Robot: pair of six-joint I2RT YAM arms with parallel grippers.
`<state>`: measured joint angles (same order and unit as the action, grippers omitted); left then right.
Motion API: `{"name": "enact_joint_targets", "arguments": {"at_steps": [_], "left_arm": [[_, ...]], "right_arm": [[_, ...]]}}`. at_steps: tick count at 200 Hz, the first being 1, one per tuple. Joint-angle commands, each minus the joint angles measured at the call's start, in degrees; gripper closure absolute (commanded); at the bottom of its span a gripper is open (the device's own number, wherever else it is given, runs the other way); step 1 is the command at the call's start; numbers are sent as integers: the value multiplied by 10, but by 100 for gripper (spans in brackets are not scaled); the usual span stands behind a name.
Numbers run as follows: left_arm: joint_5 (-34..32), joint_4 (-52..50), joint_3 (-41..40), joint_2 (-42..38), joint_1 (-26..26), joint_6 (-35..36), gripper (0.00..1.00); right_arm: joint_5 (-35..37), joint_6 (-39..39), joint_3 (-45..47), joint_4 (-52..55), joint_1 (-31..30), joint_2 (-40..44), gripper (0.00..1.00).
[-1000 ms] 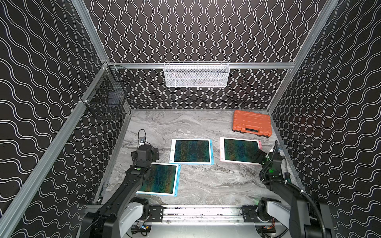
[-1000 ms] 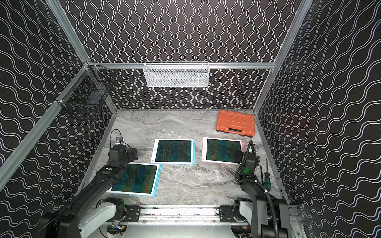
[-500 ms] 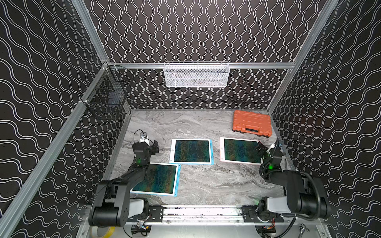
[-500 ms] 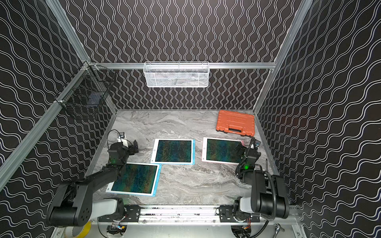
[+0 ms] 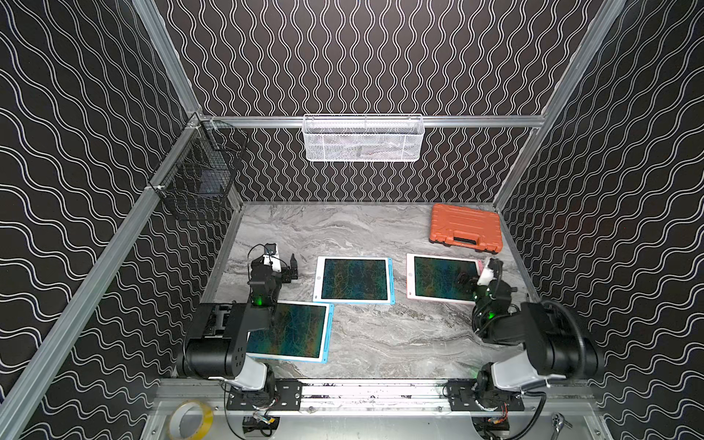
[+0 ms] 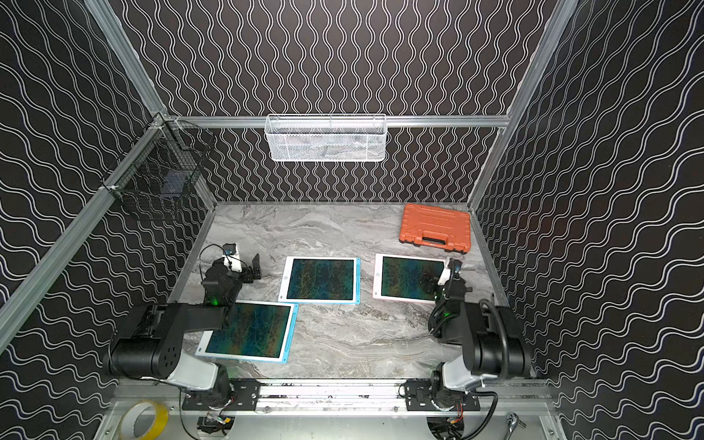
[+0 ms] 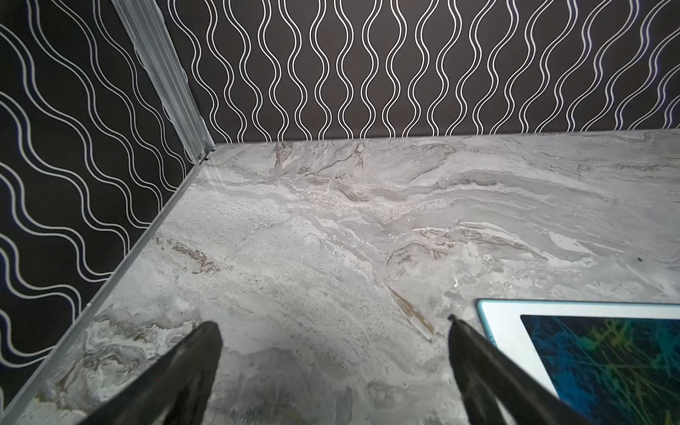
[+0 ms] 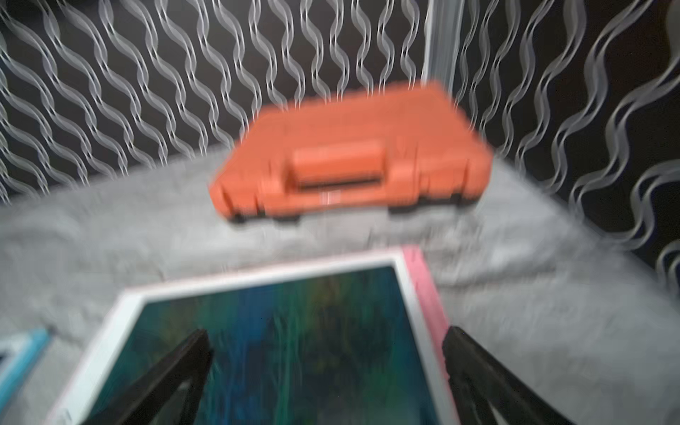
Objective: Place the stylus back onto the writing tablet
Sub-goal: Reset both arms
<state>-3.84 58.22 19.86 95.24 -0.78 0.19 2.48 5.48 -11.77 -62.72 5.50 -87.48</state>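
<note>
Both arms have moved forward over the desk since the earlier frames, and the left gripper (image 5: pixel 289 268) has shifted farther from the nearest tablet. A roll of yellow tape (image 5: pixel 208 419) lies in front of the rail. On the marble-pattern desk (image 5: pixel 381 343), the nearest blue-framed writing tablet (image 5: pixel 293 331) is partly covered by the left arm. The left gripper is spread wide and empty over bare desk near the left wall (image 7: pixel 331 322), beside the middle blue-framed writing tablet (image 5: pixel 354 280). The right gripper (image 5: pixel 465 281) is also spread wide and holds nothing. It hangs over the right part of the pink-framed writing tablet (image 5: pixel 438 278), as the right wrist view (image 8: pixel 326 331) confirms. A pink strip (image 8: pixel 423 290) lies along that tablet's right edge, as part of its frame. An orange tool case (image 5: pixel 464 226) sits closed in the far right corner. A black wire basket (image 5: pixel 198 179) hangs on the left wall and a white mesh basket (image 5: pixel 362 139) on the back wall.
</note>
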Motion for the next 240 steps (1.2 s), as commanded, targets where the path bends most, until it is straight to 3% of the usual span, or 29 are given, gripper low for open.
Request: {"name": "enact_joint_targets", "arguments": {"at_steps": [1,8,23,38,45,61,85,106,132,240], "left_arm": [[-9,23,9,5,-6,12,1],[-19,15,11,5,-11,13,1],[-43,18,12,5,-21,18,1],[-70,10,15,5,-33,24,1],[-76,10,15,5,-36,25,1],[-76,14,13,5,-37,25,1],[-76,11,14,3,-37,24,1],[-77,11,15,4,-37,24,1],[-77,12,14,4,-37,25,1],[-77,12,15,4,-38,26,1]], "right_arm": [[75,-21,-27,-52,-17,-7,0],[90,-30,-23,-101,-27,-23,0],[98,-15,-47,18,-31,11,0],[97,-31,-22,-89,-32,-16,0],[97,-30,-23,-79,-32,-11,0],[98,-20,-36,-7,-32,11,0],[96,-31,-19,-88,-32,-13,0],[98,-24,-31,-34,-32,3,0],[97,-31,-21,-79,-33,-9,0],[93,-31,-30,-58,-33,-10,0]]}}
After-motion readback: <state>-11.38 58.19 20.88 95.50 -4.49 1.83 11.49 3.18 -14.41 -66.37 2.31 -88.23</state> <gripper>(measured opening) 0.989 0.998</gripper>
